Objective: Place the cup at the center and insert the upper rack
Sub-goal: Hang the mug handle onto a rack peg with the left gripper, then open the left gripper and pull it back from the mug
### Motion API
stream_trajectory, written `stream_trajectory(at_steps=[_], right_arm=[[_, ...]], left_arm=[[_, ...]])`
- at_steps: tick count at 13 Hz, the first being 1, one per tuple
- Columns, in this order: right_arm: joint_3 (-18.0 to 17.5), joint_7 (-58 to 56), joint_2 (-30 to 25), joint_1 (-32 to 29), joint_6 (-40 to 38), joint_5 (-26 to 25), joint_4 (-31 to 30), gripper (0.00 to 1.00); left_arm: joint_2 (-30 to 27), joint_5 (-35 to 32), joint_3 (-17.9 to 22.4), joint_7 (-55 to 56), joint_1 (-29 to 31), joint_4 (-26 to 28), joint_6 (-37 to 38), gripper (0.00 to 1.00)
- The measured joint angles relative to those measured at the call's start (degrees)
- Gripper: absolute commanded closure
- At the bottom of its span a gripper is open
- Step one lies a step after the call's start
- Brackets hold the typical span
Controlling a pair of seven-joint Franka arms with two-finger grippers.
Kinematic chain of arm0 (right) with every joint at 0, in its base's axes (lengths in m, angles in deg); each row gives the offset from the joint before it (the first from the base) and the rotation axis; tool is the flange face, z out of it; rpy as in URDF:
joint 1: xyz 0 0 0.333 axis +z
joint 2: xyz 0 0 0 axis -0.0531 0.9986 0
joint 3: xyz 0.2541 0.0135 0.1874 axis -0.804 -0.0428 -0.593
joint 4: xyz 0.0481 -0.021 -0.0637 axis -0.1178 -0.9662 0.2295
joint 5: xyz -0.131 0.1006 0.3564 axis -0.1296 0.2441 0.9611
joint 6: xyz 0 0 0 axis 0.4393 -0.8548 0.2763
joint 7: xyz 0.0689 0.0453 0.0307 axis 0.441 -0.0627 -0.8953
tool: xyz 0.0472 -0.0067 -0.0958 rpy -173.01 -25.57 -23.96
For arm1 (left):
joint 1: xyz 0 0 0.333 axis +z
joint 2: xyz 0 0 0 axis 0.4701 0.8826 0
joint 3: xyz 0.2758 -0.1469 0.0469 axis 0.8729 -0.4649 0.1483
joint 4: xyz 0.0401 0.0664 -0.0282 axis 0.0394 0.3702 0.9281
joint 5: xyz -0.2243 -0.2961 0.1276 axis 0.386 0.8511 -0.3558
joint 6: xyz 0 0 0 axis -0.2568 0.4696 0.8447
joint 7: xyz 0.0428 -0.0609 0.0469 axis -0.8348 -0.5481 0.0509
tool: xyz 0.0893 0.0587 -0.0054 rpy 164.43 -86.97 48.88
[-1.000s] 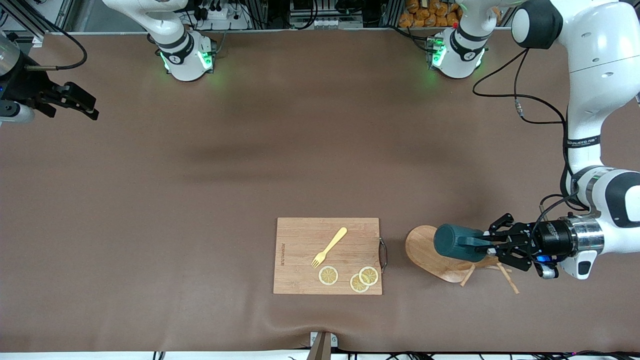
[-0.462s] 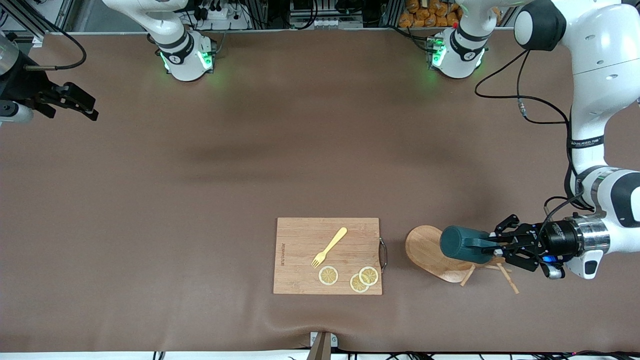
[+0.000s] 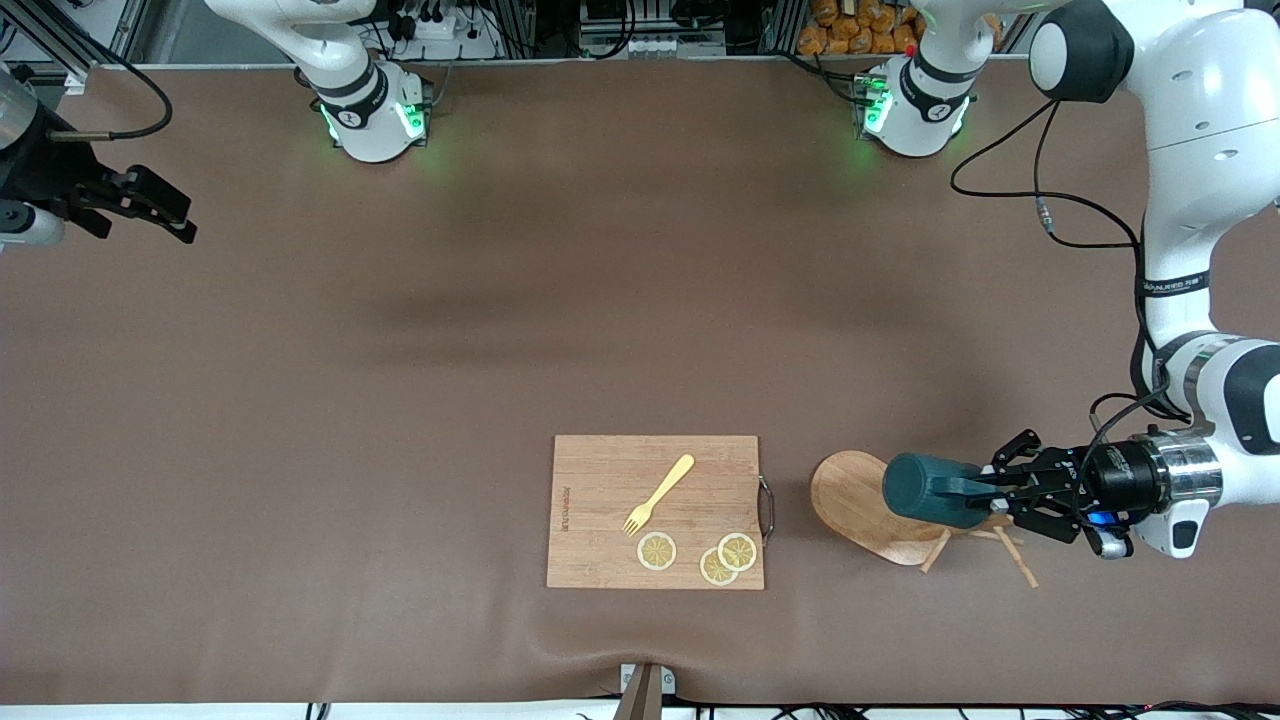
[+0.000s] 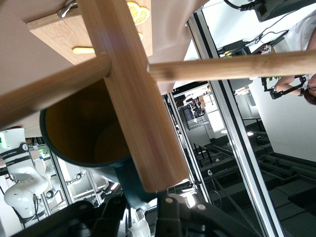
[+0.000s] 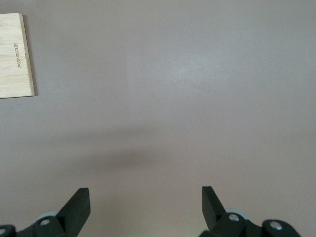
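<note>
The dark teal cup [image 3: 925,490] lies on its side over the upright wooden mug tree [image 3: 852,505], whose pegs [image 3: 1018,565] point to different sides near its top. My left gripper [image 3: 975,493] is shut on the cup's handle. In the left wrist view the cup's tan inside [image 4: 84,133] shows past the tree's post [image 4: 133,98] and a peg [image 4: 232,64], with the handle [image 4: 131,185] between my left gripper's [image 4: 143,210] fingers. My right gripper [image 3: 175,210] waits open and empty at the right arm's end of the table; it also shows in the right wrist view [image 5: 145,202].
A wooden cutting board [image 3: 600,480] lies beside the mug tree, toward the right arm's end. It carries a yellow fork [image 3: 658,493] and three lemon slices [image 3: 657,551]. Its corner shows in the right wrist view [image 5: 15,57].
My left gripper has drawn the cup a little toward the left arm's end of the table, at the mug tree. The right arm has not moved.
</note>
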Motion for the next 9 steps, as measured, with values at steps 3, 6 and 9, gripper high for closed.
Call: stream_trajectory(at_steps=[3, 6, 9], right_arm=[[0.0, 0.0, 0.0, 0.0, 0.0, 0.0, 0.0, 0.00], [0.0, 0.0, 0.0, 0.0, 0.0, 0.0, 0.0, 0.00], [0.0, 0.0, 0.0, 0.1, 0.0, 0.1, 0.0, 0.00]], left_arm=[[0.2, 0.0, 0.0, -0.5, 0.4, 0.0, 0.0, 0.96], [0.3, 0.0, 0.0, -1.0, 0.5, 0.0, 0.0, 0.75], [0.5, 0.0, -0.1, -1.6, 0.5, 0.0, 0.0, 0.00]])
